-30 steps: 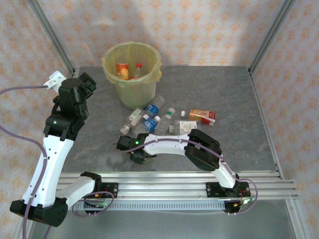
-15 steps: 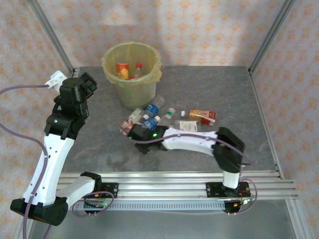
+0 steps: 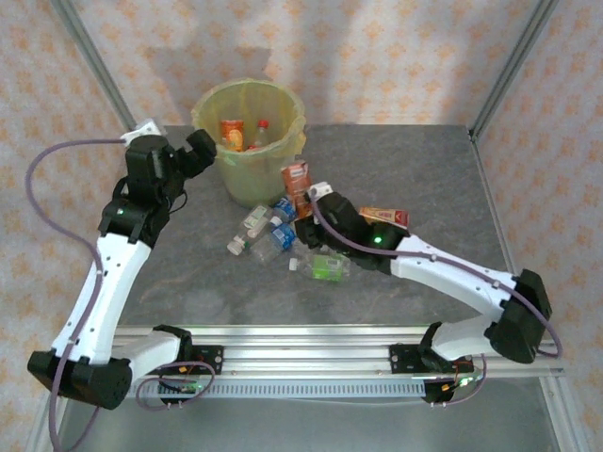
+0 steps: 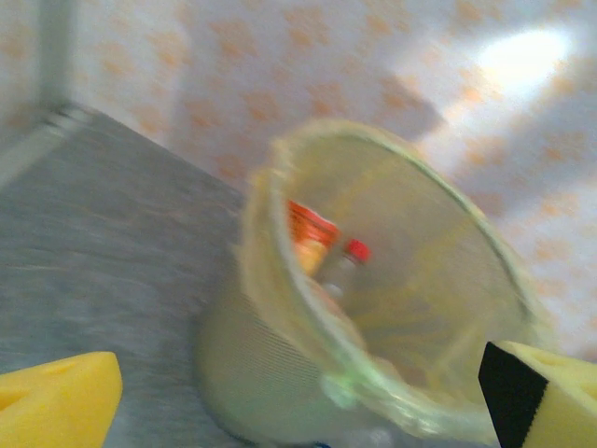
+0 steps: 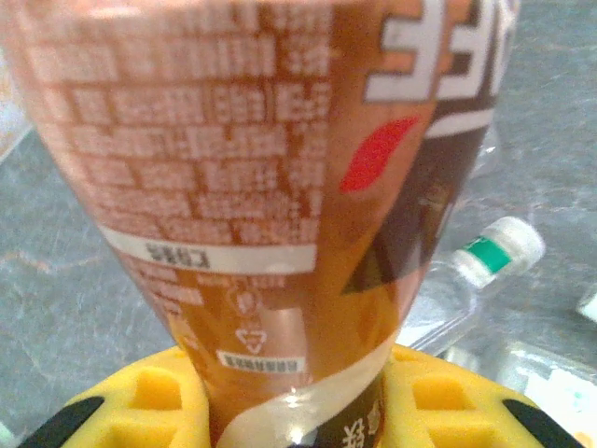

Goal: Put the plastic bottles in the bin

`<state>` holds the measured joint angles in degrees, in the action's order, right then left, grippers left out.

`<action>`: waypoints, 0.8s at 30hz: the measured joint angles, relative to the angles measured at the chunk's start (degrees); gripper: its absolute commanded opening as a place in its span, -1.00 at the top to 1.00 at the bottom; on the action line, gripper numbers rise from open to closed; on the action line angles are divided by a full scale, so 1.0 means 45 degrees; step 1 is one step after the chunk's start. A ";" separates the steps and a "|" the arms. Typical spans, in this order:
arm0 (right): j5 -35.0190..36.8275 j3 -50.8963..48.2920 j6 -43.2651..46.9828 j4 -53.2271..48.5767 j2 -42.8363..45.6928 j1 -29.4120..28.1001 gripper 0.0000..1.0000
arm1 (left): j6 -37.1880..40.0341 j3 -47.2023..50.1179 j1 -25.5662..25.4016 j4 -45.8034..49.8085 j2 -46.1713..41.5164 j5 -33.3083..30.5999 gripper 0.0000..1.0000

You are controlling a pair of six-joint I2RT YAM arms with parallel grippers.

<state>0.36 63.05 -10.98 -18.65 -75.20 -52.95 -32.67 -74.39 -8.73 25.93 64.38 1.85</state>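
Observation:
The bin (image 3: 247,151), a pale bucket with a yellow-green bag, stands at the back left with two bottles inside (image 3: 232,133). My right gripper (image 3: 303,205) is shut on a bottle with an orange-brown label (image 3: 296,177), held upright above the table just right of the bin. In the right wrist view that bottle (image 5: 233,140) sits between the yellow pads (image 5: 140,401). My left gripper (image 3: 202,151) hangs open beside the bin's left rim; its wrist view looks into the bin (image 4: 392,308) over wide-apart fingertips (image 4: 56,401). Several bottles (image 3: 273,237) lie loose on the table.
A green-labelled bottle (image 3: 320,266) lies nearest the front. An orange-red bottle (image 3: 382,217) lies to the right behind my right arm. Metal frame posts (image 3: 513,66) stand at the back corners.
My right arm has swung from the near left of the table towards the bin, lifting the orange-brown bottle. My left gripper has moved right, up to the bin's rim.

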 measured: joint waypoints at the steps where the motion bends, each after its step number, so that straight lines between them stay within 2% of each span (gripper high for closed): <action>1: -0.0044 -0.0126 0.0000 0.0151 0.0228 0.0121 0.63 | 0.0029 -0.0019 -0.0005 -0.0180 0.0223 0.0670 -1.00; 5: -0.0219 -0.0539 0.0005 0.0806 0.1141 0.0486 0.62 | 0.0675 -0.0588 -0.0578 -0.0491 0.1384 0.3555 -1.00; 13: -0.0515 -0.1098 0.0015 0.1894 0.2409 0.0612 0.60 | 0.2506 -0.1608 -0.2919 -0.0986 0.2064 0.7208 -1.00; 16: -0.0665 -0.1171 0.0015 0.2152 0.2594 0.0612 0.60 | 0.3079 -0.1729 -0.3415 -0.1219 0.2064 0.7922 -1.00; 24: -0.1496 -0.1229 0.0015 0.2642 0.2633 0.0612 0.59 | 0.4580 -0.2652 -0.4527 -0.1122 0.2574 0.8782 -1.00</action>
<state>-6.37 57.52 -10.92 -6.76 -63.35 -50.19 -12.05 -86.32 -29.10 20.88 75.96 41.36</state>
